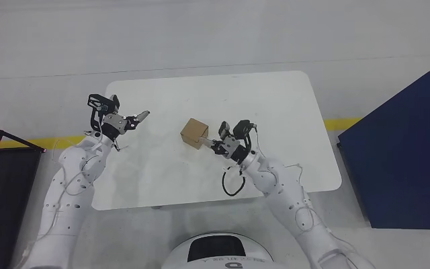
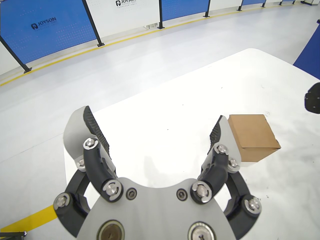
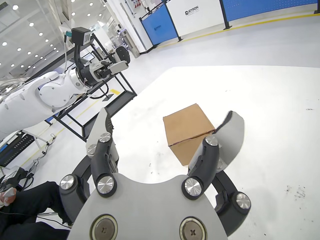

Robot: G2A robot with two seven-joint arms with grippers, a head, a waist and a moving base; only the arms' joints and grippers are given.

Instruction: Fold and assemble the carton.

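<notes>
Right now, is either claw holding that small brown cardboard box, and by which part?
Nothing is held. Both claws stand open: the left claw is apart from the small brown cardboard box, and the right claw sits beside one corner without clamping it.

Pale floor (image 2: 150, 51), yellow line (image 1: 341, 124), blue-and-white partitions (image 2: 47, 21)

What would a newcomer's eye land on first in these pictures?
A small brown carton, closed up into a cube, sits alone near the middle of the white table. The right gripper hangs right beside it with jaws open, while the left gripper, also open, is well off over the table's left side.
</notes>
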